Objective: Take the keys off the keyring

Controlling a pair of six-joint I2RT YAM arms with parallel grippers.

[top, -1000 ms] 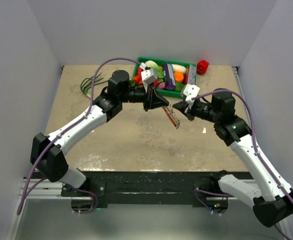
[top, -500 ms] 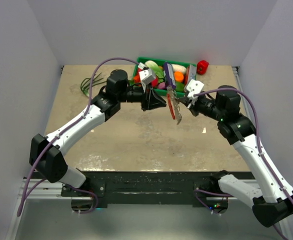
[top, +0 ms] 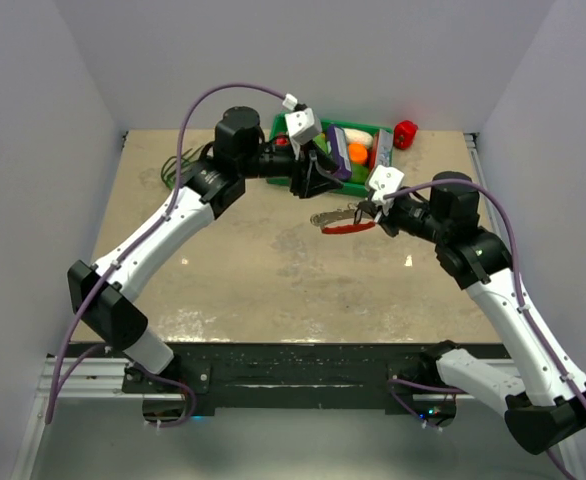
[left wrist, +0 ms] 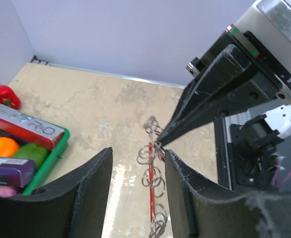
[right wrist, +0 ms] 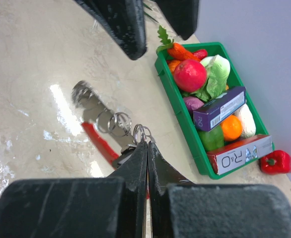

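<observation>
Keyring (right wrist: 138,133), red tag (right wrist: 100,143) attached: pinched in clenched right gripper (right wrist: 146,146). Left gripper (left wrist: 138,163) released, jaws apart. Advice: grasp one key (right wrist: 82,91) by its head and slide it along the coil.

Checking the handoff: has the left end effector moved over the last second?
Yes. The left end effector has moved toward the green basket, away from the keyring that the right end effector pinches.
</observation>
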